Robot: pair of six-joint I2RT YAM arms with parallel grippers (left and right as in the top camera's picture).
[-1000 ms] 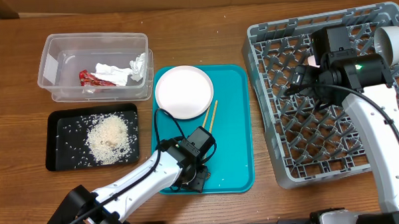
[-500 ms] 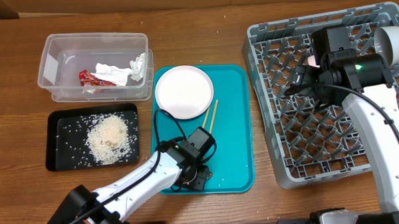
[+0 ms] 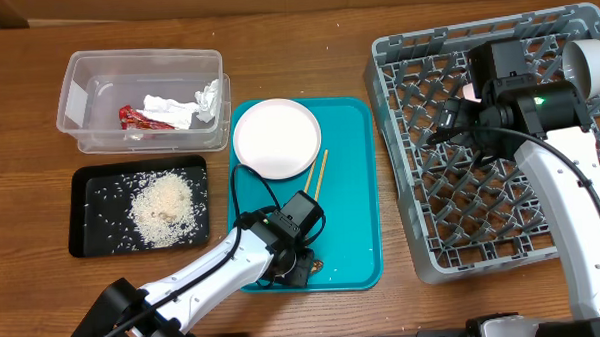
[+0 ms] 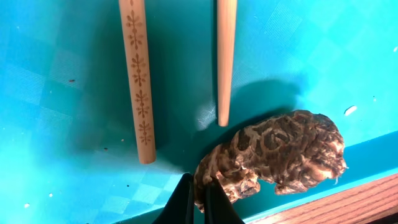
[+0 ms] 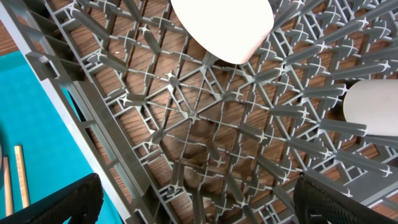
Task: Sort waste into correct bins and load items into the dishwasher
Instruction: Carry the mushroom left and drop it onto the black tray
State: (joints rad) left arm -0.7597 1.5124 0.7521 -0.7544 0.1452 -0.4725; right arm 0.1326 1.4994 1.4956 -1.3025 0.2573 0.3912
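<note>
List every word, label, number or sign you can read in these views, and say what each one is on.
No readable text in any view.
patterned chopstick: a printed flower motif only, no letters.
brown food scrap: mottled surface, no marks.
green light on the right arm: a lamp, with no lettering visible beside it.

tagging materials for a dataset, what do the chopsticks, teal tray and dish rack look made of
Chopsticks: pale wood or bamboo, matte, with fine grain; one carries a printed leaf pattern.
Teal tray: probably plastic, uniform colour, soft sheen, faint checker texture.
Dish rack: moulded grey plastic, matte, with a thin lattice and pegs.
</note>
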